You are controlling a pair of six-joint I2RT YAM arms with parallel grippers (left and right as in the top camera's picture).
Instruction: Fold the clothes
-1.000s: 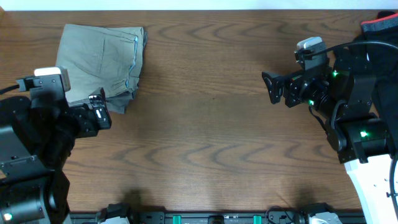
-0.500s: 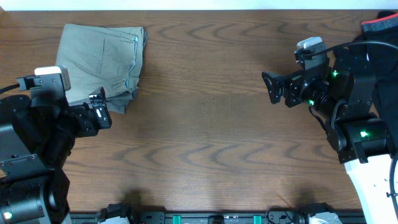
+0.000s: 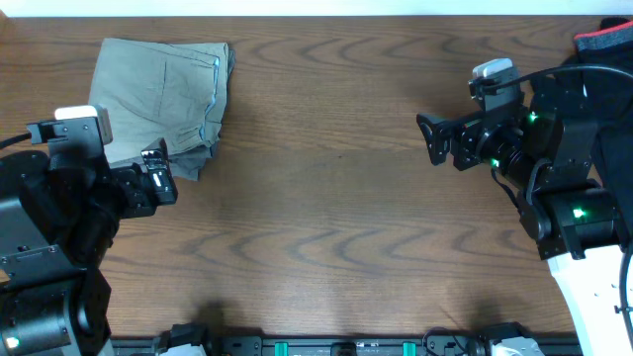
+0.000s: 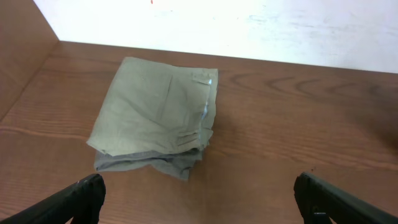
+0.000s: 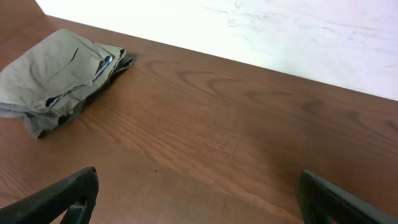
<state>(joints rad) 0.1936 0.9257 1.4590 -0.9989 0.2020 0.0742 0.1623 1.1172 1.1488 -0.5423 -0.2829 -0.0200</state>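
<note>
Trousers, khaki-green, lie folded in a squarish packet at the far left corner of the bench in the overhead view. A pale blue lining shows along the edge that faces the bench's middle. The left hand sits just beside the packet's near corner, spread wide and holding nothing. The right hand is well apart from the trousers, over the right part of the bench. It points toward the middle, also spread wide and empty. A dark thing with a red edge shows at the far right corner, cut off by the frame.

In the left wrist view the trousers lie ahead of the left hand, clear of it. The layers are stacked, with rumpled ends toward the camera. The two dark fingers stand far apart at the lower corners, with bare wood between them. A white wall runs behind the bench.

In the right wrist view the trousers sit far off at the left edge. The right hand is fully open over bare bench, gripping nothing.
</note>
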